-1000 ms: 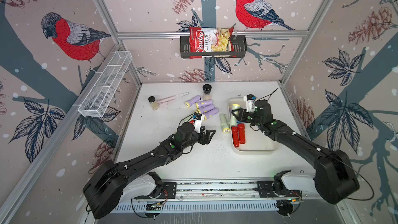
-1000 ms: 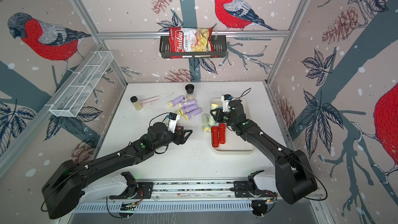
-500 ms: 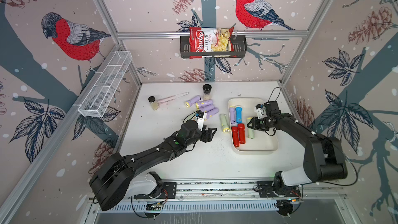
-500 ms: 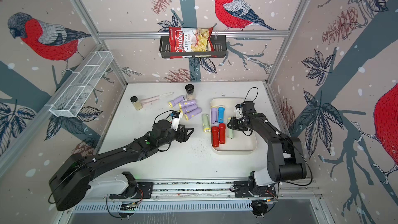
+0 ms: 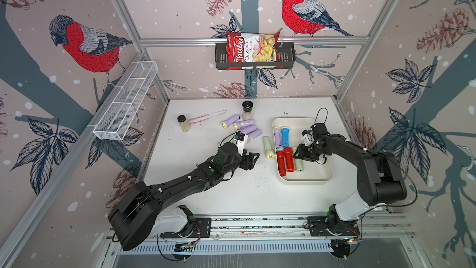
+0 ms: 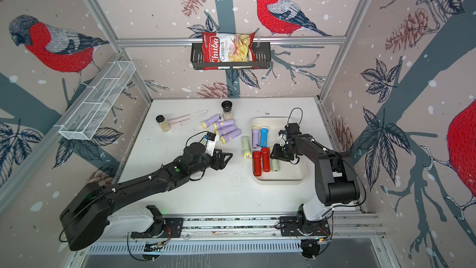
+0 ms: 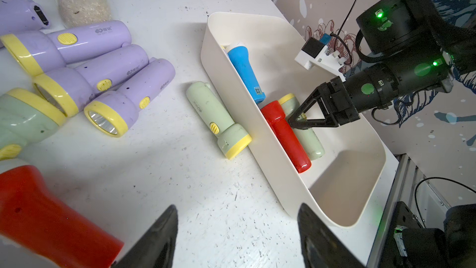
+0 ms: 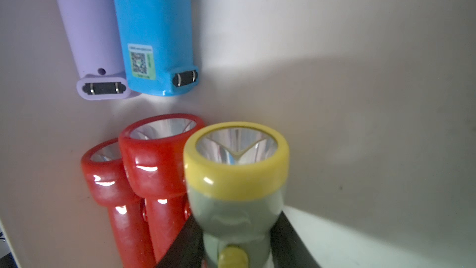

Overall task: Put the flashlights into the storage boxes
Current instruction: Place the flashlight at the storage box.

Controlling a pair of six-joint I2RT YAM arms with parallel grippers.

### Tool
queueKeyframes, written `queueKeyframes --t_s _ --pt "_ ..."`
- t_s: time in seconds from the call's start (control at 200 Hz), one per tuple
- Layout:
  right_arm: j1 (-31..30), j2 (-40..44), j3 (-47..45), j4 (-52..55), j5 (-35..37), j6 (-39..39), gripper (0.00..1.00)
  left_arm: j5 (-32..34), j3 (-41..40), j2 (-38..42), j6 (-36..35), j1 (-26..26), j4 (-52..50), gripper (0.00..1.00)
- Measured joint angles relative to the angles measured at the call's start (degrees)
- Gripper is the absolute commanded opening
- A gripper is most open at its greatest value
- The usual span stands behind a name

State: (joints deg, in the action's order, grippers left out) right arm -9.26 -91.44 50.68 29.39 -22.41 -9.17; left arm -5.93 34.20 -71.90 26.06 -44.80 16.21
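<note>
The cream storage box lies right of centre. Inside it lie a lilac flashlight, a blue one, two red ones and a pale green one. My right gripper is opening around the pale green flashlight's handle, low in the box. Another pale green flashlight lies against the box's outer wall. Several lilac flashlights lie further back. My left gripper is open and holds nothing, over bare table.
Two clear jars and a pink utensil lie at the back left. A wire mesh basket hangs on the left wall. A black shelf holds a chips bag. A red flashlight and a green one lie beside my left gripper.
My right gripper carried the pale green flashlight from the box's far-left edge to beside the red ones, then held still. My left arm shifted slightly forward.
</note>
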Motion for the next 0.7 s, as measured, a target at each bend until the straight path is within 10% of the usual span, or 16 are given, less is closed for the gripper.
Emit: queueKeyframes --t_s 0.7 --pt "-11.1 12.6 3.8 -0.5 8.0 -1.7 0.62 4.2 0.1 3.9 2.6 4.8 -10.4 0.69"
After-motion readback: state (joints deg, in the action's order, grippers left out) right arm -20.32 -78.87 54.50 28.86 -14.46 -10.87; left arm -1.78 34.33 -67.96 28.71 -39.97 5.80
